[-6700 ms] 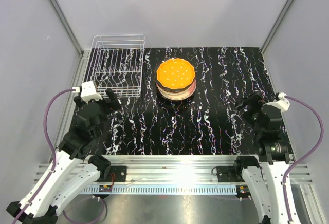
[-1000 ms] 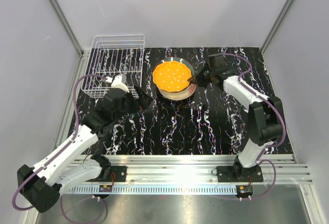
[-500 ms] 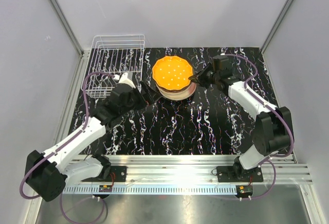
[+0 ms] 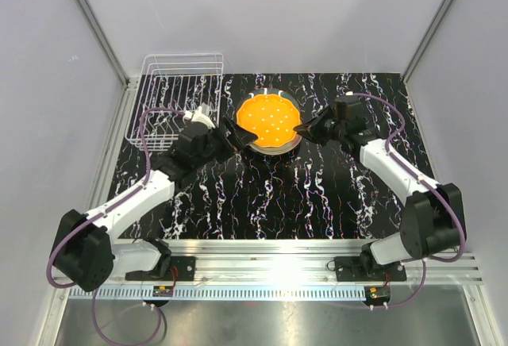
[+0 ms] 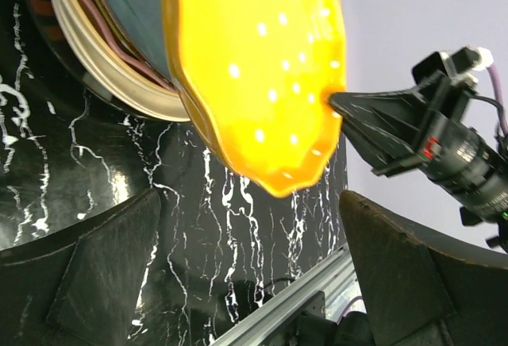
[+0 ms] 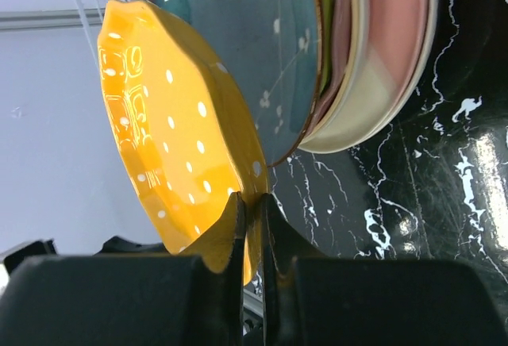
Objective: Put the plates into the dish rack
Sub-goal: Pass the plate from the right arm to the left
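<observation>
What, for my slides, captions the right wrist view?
Right gripper pinches the rim of an orange white-dotted plate, tilted above stacked plates.

White arms (image 4: 127,201), perhaps purple cables (image 4: 379,98)

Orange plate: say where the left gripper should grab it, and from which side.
Pinch the rim opposite the right gripper, coming from the rack side. The orange plate is tilted off the stack, so that edge is free for the open left gripper.

One orange plate (image 4: 270,120), plus a stack (image 6: 373,60) of at least three more plates under it, exact number unclear. One wire rack (image 4: 171,84) at ten o'clock. Two arms: left arm (image 4: 135,195), right arm (image 4: 389,165).
</observation>
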